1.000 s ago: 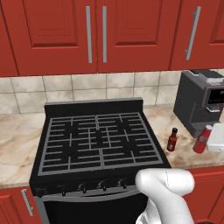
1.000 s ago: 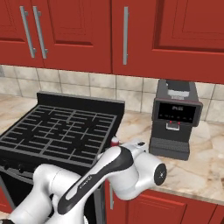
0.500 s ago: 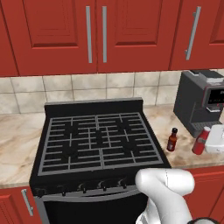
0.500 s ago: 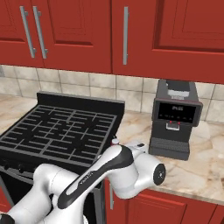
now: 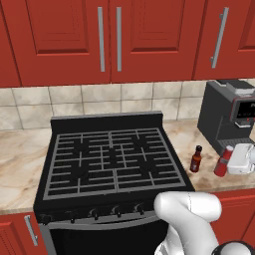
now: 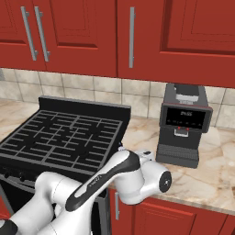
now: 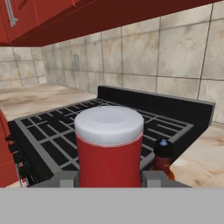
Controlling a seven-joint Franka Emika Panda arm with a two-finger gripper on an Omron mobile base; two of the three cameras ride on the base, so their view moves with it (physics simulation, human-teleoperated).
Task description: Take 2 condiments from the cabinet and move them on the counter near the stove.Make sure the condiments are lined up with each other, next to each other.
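Bench [image 5: 204,174] rt of stove [image 5: 112,159]: claw [image 7: 109,177] gripped upright red bottle [image 5: 223,161], brown bottle [image 5: 196,159] just beside it, stove-side.

Even, diffuse rendered lighting without a visible source. Soft shadow lies beneath the wall cabinets [image 5: 109,40] and over the tiled backsplash [image 7: 175,48]. No glare. Base views are sharp; the hand view looks softer, with coarse textures up close.

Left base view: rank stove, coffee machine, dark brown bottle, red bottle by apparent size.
1. stove
2. coffee machine, partly cut off at the edge
3. red bottle
4. dark brown bottle
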